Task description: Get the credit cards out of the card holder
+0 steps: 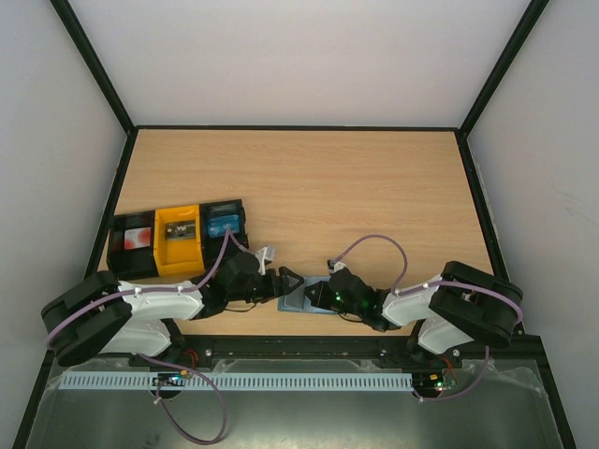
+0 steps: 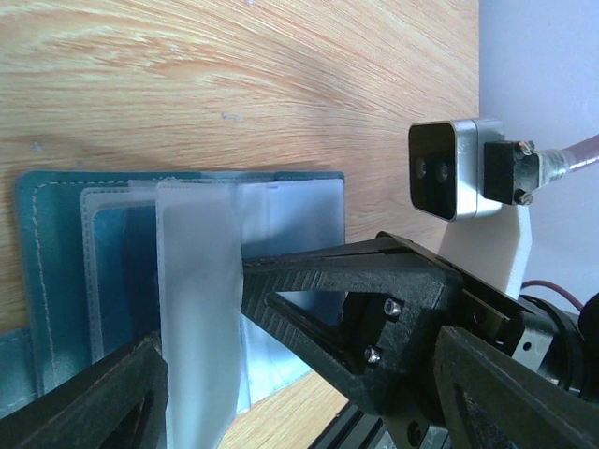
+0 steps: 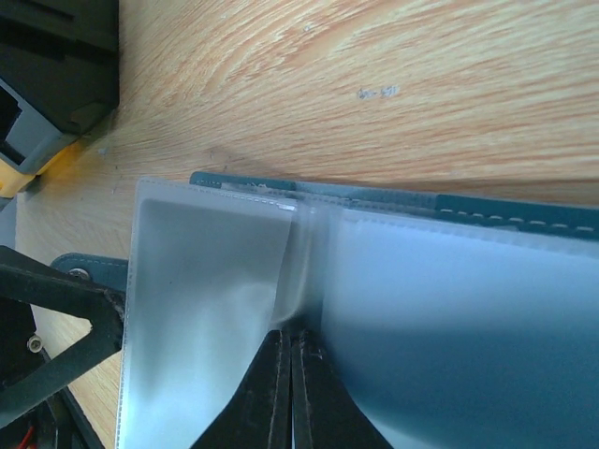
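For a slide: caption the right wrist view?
Right pincer shut at the fold of clear sleeves, card holder open on table.

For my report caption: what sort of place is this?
Probably a robot test booth in a lab: plain white walls in a black frame enclose a wooden table, with a left arm and a right arm bolted at its near edge.

We see both arms folded low, elbows out, forearms angled inward, tools nearly meeting tip to tip near the front edge. Left tool (image 1: 286, 282) points right, jaws spread wide, fingers (image 2: 94, 402) at the outer edges of its wrist view. Right tool (image 3: 290, 351) points left, jaws pressed together, pinching a clear sleeve (image 3: 211, 299).
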Robot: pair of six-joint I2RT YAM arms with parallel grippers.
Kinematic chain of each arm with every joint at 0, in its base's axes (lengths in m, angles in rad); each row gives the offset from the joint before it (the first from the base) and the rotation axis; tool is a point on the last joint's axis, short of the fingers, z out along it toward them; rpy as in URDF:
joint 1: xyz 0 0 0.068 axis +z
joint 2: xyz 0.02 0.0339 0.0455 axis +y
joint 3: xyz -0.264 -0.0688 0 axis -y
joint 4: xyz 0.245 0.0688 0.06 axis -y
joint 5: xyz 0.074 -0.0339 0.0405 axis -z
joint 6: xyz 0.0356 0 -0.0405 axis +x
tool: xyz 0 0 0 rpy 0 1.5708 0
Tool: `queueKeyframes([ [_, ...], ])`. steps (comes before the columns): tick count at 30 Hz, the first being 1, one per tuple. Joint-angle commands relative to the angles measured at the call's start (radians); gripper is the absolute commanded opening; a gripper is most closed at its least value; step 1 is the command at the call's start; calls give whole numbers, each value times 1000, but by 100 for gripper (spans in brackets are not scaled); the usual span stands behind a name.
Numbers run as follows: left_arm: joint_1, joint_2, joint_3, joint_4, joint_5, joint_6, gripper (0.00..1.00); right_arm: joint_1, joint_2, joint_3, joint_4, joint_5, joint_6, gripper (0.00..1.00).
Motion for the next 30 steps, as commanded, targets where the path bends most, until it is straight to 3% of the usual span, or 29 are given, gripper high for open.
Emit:
queueKeyframes([
  [1, -15, 20, 15, 65, 31, -2, 78, 4, 8, -48, -71, 27, 3, 2],
  [21, -52, 101, 41, 255, 84, -59, 78, 4, -93, -95, 21, 21, 7, 6],
  [30, -68, 152, 77, 287, 90, -64, 78, 4, -200, -117, -23, 71, 10, 12],
])
